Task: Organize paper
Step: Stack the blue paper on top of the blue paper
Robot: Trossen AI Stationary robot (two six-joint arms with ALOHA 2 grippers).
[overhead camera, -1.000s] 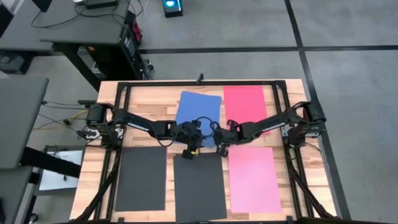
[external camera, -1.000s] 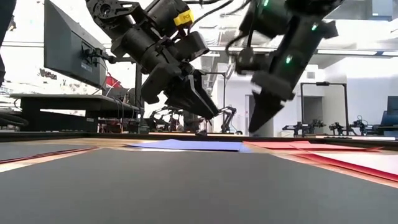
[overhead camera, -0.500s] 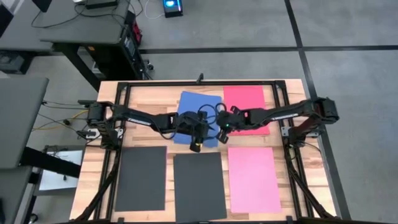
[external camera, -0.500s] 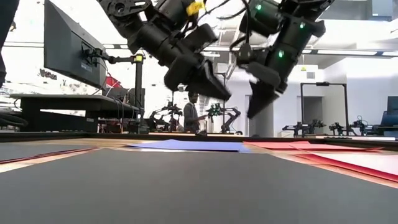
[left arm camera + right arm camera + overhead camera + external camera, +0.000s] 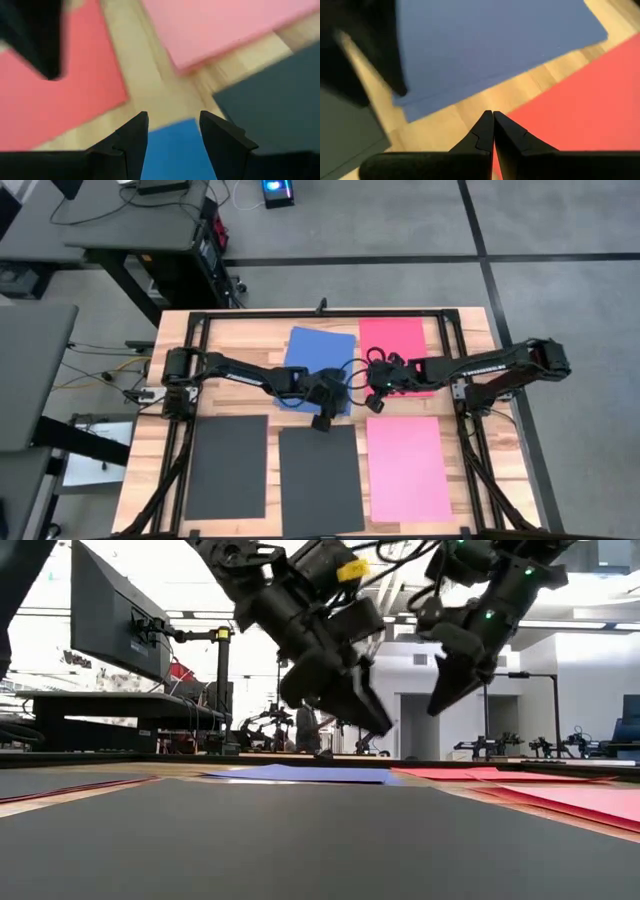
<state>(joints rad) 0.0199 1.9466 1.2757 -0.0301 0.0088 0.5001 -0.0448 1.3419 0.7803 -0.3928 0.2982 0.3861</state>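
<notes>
Table point(image 5: 470, 330): a pale wooden butcher-block top, bordered by a black metal frame; 5 piles of paper are laid flat on it, none in any container.
Blue pile point(image 5: 318, 356): seen at 12 o'clock of the table's middle, thin and rectangular, turned slightly off square; its near edge is partly covered by the left arm.
Red pile point(image 5: 393, 340): placed just beside the blue pile at 1 o'clock, separated from it by a strip of bare wood.
Pink pile point(image 5: 408, 468): laid at 4 o'clock, matte and smooth.
Dark grey piles: 1 point(image 5: 227, 465) is set at 8 o'clock and 1 point(image 5: 320, 478) at 6 o'clock, side by side with a narrow gap between.
Left gripper point(image 5: 323, 420): its 2 dark fingers are parted with nothing between them; it is held above the near corner of the blue pile, where bare wood meets the middle dark grey pile, and in the low view it is seen clear of the surface.
Right gripper point(image 5: 374, 406): its fingers are pressed together with nothing grasped; it is held above the wood strip beside the red pile's near corner, raised off the table in the low view.
Surfaces: all sheets are plain, uncreased and equal in size.
</notes>
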